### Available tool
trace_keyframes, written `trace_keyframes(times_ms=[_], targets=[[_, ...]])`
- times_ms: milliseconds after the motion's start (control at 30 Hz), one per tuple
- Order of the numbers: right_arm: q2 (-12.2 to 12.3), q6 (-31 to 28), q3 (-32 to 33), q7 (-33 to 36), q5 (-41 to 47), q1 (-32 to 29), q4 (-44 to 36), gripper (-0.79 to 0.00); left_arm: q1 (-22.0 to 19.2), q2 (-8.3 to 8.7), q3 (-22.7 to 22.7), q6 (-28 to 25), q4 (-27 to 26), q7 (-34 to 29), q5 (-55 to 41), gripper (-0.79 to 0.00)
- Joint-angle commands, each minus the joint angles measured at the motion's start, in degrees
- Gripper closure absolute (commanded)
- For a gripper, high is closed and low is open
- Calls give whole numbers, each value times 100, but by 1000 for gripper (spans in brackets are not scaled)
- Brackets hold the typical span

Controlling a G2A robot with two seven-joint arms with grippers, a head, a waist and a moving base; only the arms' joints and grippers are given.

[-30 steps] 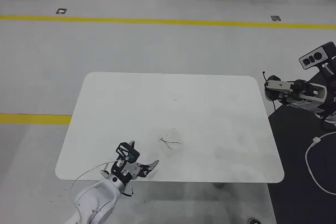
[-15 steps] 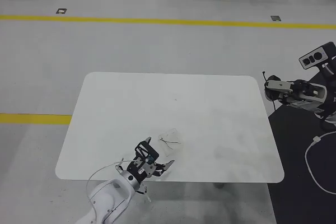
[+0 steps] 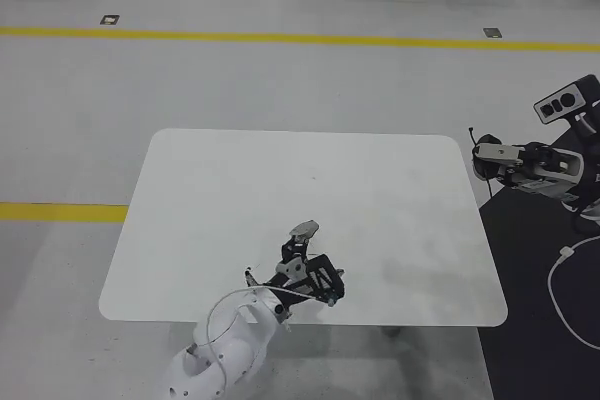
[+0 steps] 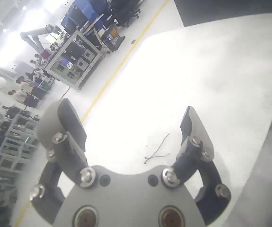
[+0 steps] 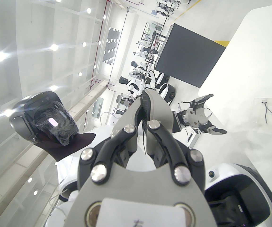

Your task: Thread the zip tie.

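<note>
The zip tie [image 4: 157,151] is a thin dark strand lying loose on the white table [image 3: 280,180] near its front edge. In the right wrist view the zip tie [image 5: 269,112] rests on a clear plastic sheet [image 5: 259,103]. My left gripper [image 4: 126,106] is open and raised above the table, pointing level, with the tie on the surface below its two fingers. From above, the left gripper [image 3: 318,252] sits front of centre. My right gripper [image 5: 145,100] is shut, off the table beside the robot. A thin dark strand shows between its finger bases.
The table is bare apart from the tie and its sheet. Its front edge runs close under the left arm. My right arm is beside the table's right edge, over a dark mat [image 3: 550,300] with a white cable.
My left arm has swung rightward along the table's front edge and forward, bringing its open gripper from the front left to the zip tie.
</note>
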Motion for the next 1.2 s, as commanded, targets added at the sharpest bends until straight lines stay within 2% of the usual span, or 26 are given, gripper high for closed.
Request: trace_keyframes(times_ms=[0, 67, 133, 167, 567, 667, 800, 833, 1000, 1100, 1167], targets=[[0, 0, 0, 0, 0, 0, 0, 0, -436, -83, 186, -38, 284, -591, 375, -785], [0, 0, 0, 0, 0, 0, 0, 0, -743, -165, 249, 201, 493, -1069, 643, -785], [0, 0, 0, 0, 0, 0, 0, 0, -797, -221, 220, 302, 650, -1233, 351, -785], [0, 0, 0, 0, 0, 0, 0, 0, -803, -237, 137, 366, 623, -1234, 141, -785], [0, 0, 0, 0, 0, 0, 0, 0, -810, -233, 159, 317, 613, -1231, 268, -785], [0, 0, 0, 0, 0, 0, 0, 0, -989, -261, 347, -229, 587, -1590, 712, -785], [0, 0, 0, 0, 0, 0, 0, 0, -1542, -402, 543, -1210, 821, -2383, 475, -760], [0, 0, 0, 0, 0, 0, 0, 0, -1713, -453, 597, -1378, 859, -2550, 353, -776], [0, 0, 0, 0, 0, 0, 0, 0, -2430, -732, 637, -2314, 1584, -3669, -1235, -785], [0, 0, 0, 0, 0, 0, 0, 0, -2807, -883, 749, -2555, 1984, -4463, -1857, -708], [0, 0, 0, 0, 0, 0, 0, 0, -3020, -986, 837, -2551, 2285, -4677, -2245, -686]])
